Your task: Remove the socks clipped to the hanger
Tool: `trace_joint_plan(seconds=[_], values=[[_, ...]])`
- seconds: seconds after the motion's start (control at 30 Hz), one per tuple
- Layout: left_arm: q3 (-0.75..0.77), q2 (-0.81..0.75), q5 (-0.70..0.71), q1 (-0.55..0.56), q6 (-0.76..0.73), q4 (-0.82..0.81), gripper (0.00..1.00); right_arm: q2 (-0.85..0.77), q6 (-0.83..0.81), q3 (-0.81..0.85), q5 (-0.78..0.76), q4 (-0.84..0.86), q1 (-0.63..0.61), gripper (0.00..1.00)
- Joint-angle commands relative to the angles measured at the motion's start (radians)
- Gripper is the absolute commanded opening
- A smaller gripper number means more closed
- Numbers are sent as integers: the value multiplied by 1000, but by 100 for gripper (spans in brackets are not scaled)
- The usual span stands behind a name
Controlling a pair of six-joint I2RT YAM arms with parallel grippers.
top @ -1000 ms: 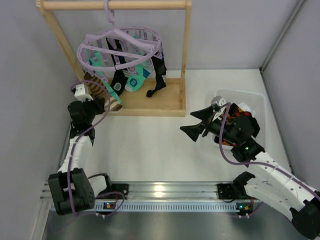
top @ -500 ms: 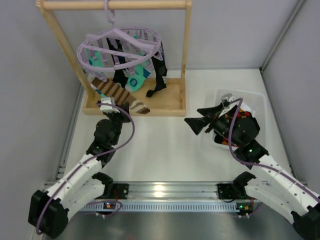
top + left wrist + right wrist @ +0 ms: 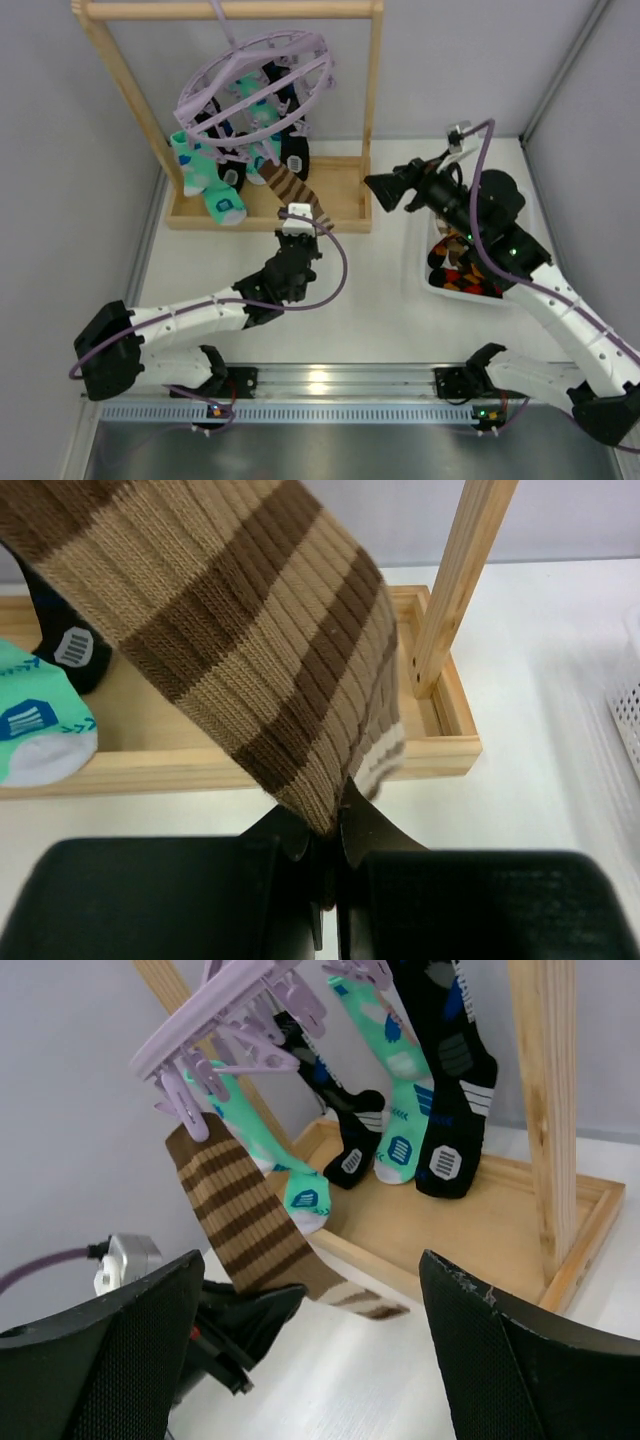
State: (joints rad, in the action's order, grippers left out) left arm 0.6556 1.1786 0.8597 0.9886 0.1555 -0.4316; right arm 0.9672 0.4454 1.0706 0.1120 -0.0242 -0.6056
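Note:
The lilac hanger (image 3: 262, 70) hangs tilted from the wooden rack's top bar and also shows in the right wrist view (image 3: 215, 1015). Teal socks (image 3: 205, 180) and black socks (image 3: 293, 155) are clipped to it. A brown striped sock (image 3: 293, 186) stretches taut from a peg down to my left gripper (image 3: 300, 215). That gripper is shut on the sock's edge near its middle, with the jaws pressed together (image 3: 330, 825). My right gripper (image 3: 385, 190) is open and empty beside the rack's right post, facing the socks (image 3: 310, 1340).
The light wooden rack has a right post (image 3: 372, 100) and a base tray (image 3: 340, 200). A white basket (image 3: 455, 294) at the right holds black and orange socks (image 3: 460, 265), partly under my right arm. Grey walls stand at left, back and right.
My left gripper has swung from the far left to the middle, pulling the brown sock rightward. The hanger has tilted and swung right. My right gripper has moved up toward the rack.

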Motion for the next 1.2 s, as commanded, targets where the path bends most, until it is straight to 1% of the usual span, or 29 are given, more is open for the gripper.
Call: trace_joint_plan(seconds=[0.0,0.03,0.07,0.1,0.13,0.2,0.23,0.27,0.3,0.33,0.4,0.43,0.47,0.53,0.63,0.77,0.83,0.93,1.03,1.13,1.17], values=[[85,47,180,70,-92,-7,0,118,-94,190,-60,-216,-54,83],[96,53,199,77,-97,-7,0,152,-147,291,-86,-256,-74,82],[96,58,211,91,-100,-9,0,184,-171,342,-150,-291,-113,81],[96,61,205,94,-102,-7,0,218,-198,392,-173,-330,-137,80],[96,61,203,96,-102,-7,0,298,-245,502,-195,-401,-158,80],[98,65,200,97,-115,-9,0,379,-293,616,-253,-476,-218,76],[102,69,211,101,-125,-9,0,460,-328,734,-288,-509,-235,75],[111,78,232,105,-135,-9,0,500,-349,791,-354,-570,-276,73],[119,84,242,108,-146,-9,0,539,-367,842,-379,-591,-296,73],[125,90,252,114,-178,-9,0,611,-398,939,-406,-612,-313,73],[145,107,257,116,-212,-9,0,680,-425,1032,-460,-661,-359,71],[151,113,260,119,-224,-9,0,743,-436,1116,-475,-677,-373,71],[159,128,262,120,-232,-9,0,772,-468,1152,-515,-698,-397,70],[179,144,265,124,-258,-9,0,833,-503,1225,-544,-703,-421,69],[194,164,256,127,-272,-9,0,879,-539,1261,-607,-675,-451,66],[208,174,251,140,-283,-9,0,910,-588,1259,-696,-611,-453,63],[216,179,246,142,-284,-9,0,930,-600,1266,-698,-564,-453,62],[229,193,233,142,-286,-10,0,967,-600,1310,-681,-559,-454,61],[234,197,222,145,-287,-10,0,987,-620,1313,-689,-528,-453,61],[234,199,217,145,-295,-10,0,995,-619,1315,-667,-513,-453,61],[234,200,219,145,-297,-10,0,993,-611,1312,-632,-511,-451,60]])
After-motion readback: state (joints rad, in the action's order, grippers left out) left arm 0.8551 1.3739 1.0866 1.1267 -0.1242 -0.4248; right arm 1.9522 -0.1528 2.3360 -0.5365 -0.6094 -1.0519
